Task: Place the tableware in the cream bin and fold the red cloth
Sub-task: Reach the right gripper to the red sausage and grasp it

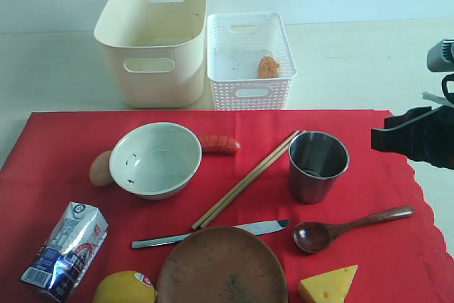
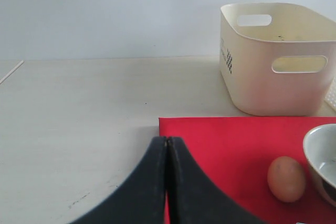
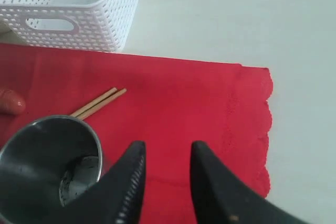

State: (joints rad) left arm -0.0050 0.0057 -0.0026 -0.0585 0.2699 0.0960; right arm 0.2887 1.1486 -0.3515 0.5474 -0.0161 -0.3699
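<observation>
In the exterior view, all the tableware is seen lying on the red cloth (image 1: pixel 64 140): the white speckled bowl (image 1: pixel 154 159), the steel cup (image 1: pixel 318 166), the chopsticks (image 1: pixel 248 179), the knife (image 1: pixel 213 235), the spoon (image 1: pixel 351 226) and the brown plate (image 1: pixel 221 271). Nothing has been placed yet in the cream bin (image 1: pixel 159 90), which stands behind the cloth beside the white lattice basket (image 1: pixel 227 94). The right gripper (image 1: pixel 379 138) is held near the cup. An item could be dropped into the wrong container, as the two stand so close together. The knife, lying flat by the plate's rim, could be missed by a pinch.

In the left wrist view, the left gripper (image 2: pixel 166 145) is shown with its fingers pressed together and nothing between them, near the cloth's corner. The egg (image 2: pixel 286 178) is seen just beside the bowl, so it could be set rolling if the bowl is lifted carelessly.

In the right wrist view, the jaws are seen apart and empty, with the cup just beside one finger (image 3: pixel 134 177). If that finger is brought down onto the rim and not astride the wall, the cup could be tipped or pushed into the chopsticks
</observation>
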